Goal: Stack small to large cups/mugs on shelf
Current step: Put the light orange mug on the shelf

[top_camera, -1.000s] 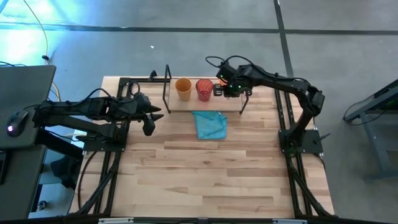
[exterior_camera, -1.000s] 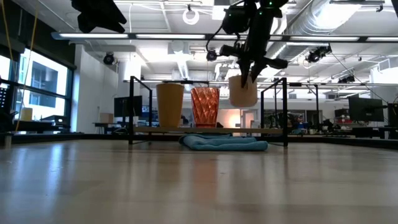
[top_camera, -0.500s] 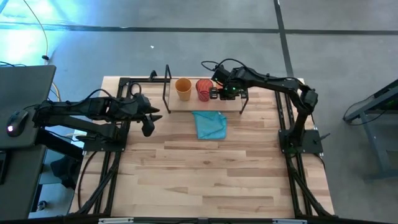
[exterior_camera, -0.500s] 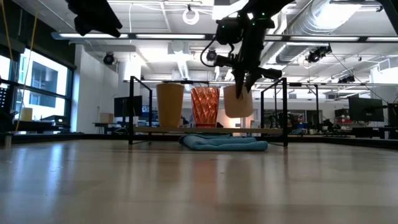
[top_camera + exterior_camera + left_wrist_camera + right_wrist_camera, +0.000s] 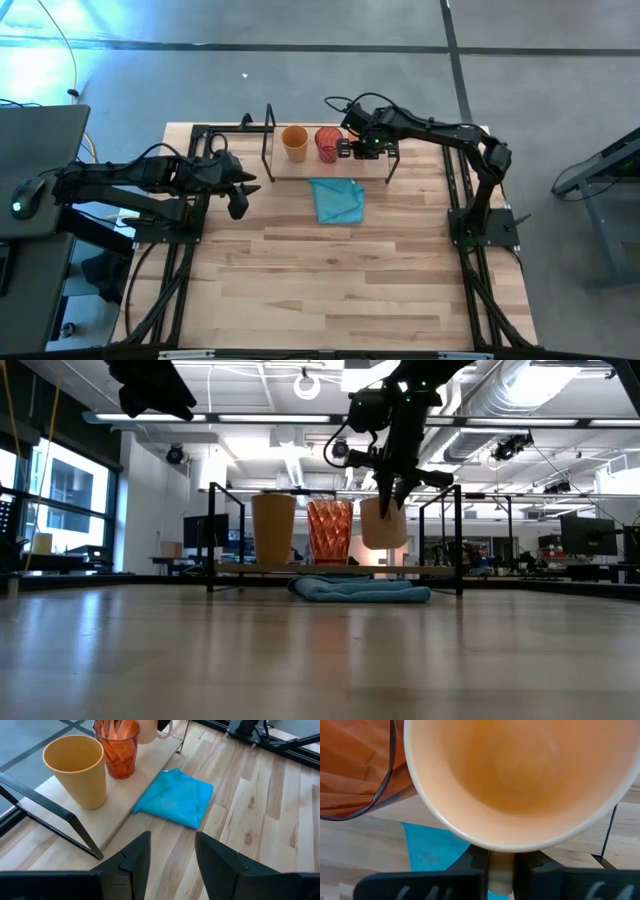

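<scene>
the right pincer (image 5: 392, 495) is clamped shut on the handle of the orange mug (image 5: 383, 523), which hangs just above the shelf (image 5: 440, 570) at its right end, just beside the dark red ribbed cup (image 5: 330, 532). from the right wrist view the fingers (image 5: 470, 870) pinch the handle from both sides with the mug's open mouth facing the camera. the mug looks like glazed ceramic: stiff, fairly heavy for its size, slick, and likely to chip if set down hard. held by the handle alone it may swing or twist, so a slow, level descent seems wise.

the ribbed cup looks like thin, light plastic, and its ribs should give some grip. the mustard-tan tumbler (image 5: 273, 529) stands next to it, upright on the shelf. a blue cloth (image 5: 337, 201) lies on the table (image 5: 330, 280) in front of the shelf.

the left pincer (image 5: 240, 190) hovers open, well off to the left.
</scene>
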Available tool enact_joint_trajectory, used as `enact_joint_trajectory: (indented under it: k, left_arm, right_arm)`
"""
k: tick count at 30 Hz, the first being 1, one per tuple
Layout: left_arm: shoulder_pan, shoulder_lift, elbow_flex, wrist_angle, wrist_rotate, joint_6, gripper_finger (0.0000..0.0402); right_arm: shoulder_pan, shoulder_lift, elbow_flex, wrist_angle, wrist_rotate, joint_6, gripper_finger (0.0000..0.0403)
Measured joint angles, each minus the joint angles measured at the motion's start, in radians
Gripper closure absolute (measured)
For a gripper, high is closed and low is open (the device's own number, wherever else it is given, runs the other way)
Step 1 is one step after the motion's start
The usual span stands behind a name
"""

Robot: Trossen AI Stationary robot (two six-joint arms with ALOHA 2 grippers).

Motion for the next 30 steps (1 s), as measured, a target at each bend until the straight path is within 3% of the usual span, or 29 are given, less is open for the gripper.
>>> enact_joint_trajectory:
  k: [30]
  left_arm:
    - [0.0, 0.0, 0.0, 0.006, -0.001, -0.003, 0.0259]
  right_arm:
    - [-0.006, 0.0, 0.0, 0.043, -0.015, 0.008, 0.0383]
